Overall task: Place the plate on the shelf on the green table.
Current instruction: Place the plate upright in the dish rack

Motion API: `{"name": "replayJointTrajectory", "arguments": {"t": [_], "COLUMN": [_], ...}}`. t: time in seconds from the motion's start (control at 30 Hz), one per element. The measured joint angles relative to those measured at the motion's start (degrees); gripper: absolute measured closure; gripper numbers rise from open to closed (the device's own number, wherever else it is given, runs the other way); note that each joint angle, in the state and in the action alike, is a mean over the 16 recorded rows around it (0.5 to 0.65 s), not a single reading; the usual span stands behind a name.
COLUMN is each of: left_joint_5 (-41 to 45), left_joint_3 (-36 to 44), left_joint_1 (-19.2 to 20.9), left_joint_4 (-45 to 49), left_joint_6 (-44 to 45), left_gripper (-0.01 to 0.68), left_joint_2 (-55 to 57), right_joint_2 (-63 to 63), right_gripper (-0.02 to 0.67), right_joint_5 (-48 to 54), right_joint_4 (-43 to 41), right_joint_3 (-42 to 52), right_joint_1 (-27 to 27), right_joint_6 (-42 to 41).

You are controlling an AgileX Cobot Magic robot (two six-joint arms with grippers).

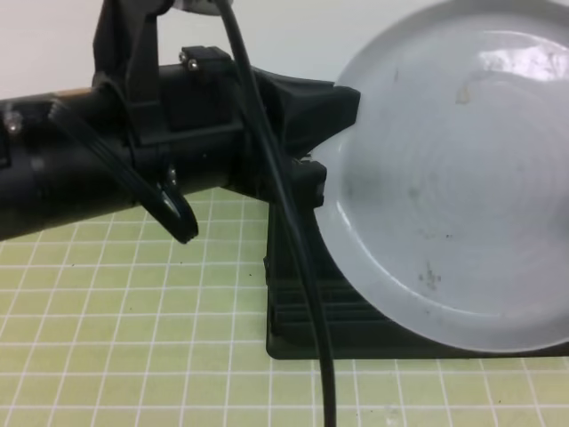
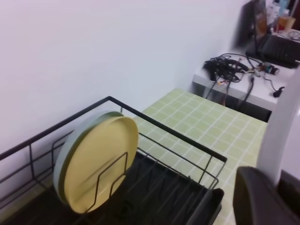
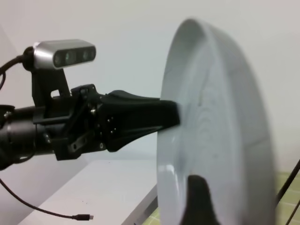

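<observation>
Left jaws (image 1: pixel 322 151) clamp plate (image 1: pixel 453 178) rim, above shelf (image 1: pixel 293 311).

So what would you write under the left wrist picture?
A yellow plate and a pale green plate stand upright in the black wire shelf on the green table.

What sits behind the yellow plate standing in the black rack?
A pale green plate stands upright directly behind the yellow plate in the shelf; only its rim shows, the rest is covered.
</observation>
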Motion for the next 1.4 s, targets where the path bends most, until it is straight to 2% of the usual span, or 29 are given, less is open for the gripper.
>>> {"name": "replayJointTrajectory", "arguments": {"t": [0.2, 0.4, 0.5, 0.63, 0.77, 0.9, 1.13, 1.3, 1.4], "left_joint_5": [0.3, 1.4, 1.9, 2.7, 3.2, 3.3, 2.4, 1.0, 0.5], "left_joint_3": [0.0, 0.0, 0.0, 0.0, 0.0, 0.0, 0.0, 0.0, 0.0], "left_joint_1": [-0.9, -1.0, -1.0, -0.9, -0.9, -0.9, -0.8, -0.8, -0.8], "left_joint_4": [-2.9, -8.5, -11.3, -14.3, -16.0, -15.4, -7.7, 5.3, 15.5], "left_joint_6": [1.9, 4.5, 6.1, 8.0, 9.5, 11.3, 10.5, 2.6, -5.5], "left_gripper": [0.641, 0.500, 0.408, 0.292, 0.234, 0.278, 0.476, 0.606, 0.651], "left_joint_2": [0.2, 0.4, 0.5, 0.3, -0.4, -1.7, -5.6, -8.4, -10.0], "right_joint_2": [0.4, 0.5, 0.6, 1.4, 3.6, 7.8, 20.1, 29.9, 35.2], "right_gripper": [0.457, 0.607, 0.642, 0.648, 0.645, 0.645, 0.649, 0.652, 0.652], "right_joint_5": [-0.2, -1.9, -5.1, -11.2, -16.9, -21.8, -22.6, -20.5, -19.4], "right_joint_4": [0.4, 0.3, 0.3, 0.2, -1.0, -5.6, -22.1, -35.4, -41.1], "right_joint_3": [0.0, 0.0, -0.1, -1.1, -3.5, -7.8, -19.1, -28.0, -32.6], "right_joint_1": [0.0, 0.0, 0.0, 0.0, 0.0, 0.0, 0.0, 0.0, 0.0], "right_joint_6": [-0.2, -2.5, -5.5, -10.7, -16.5, -21.3, -24.9, -27.5, -30.4]}}
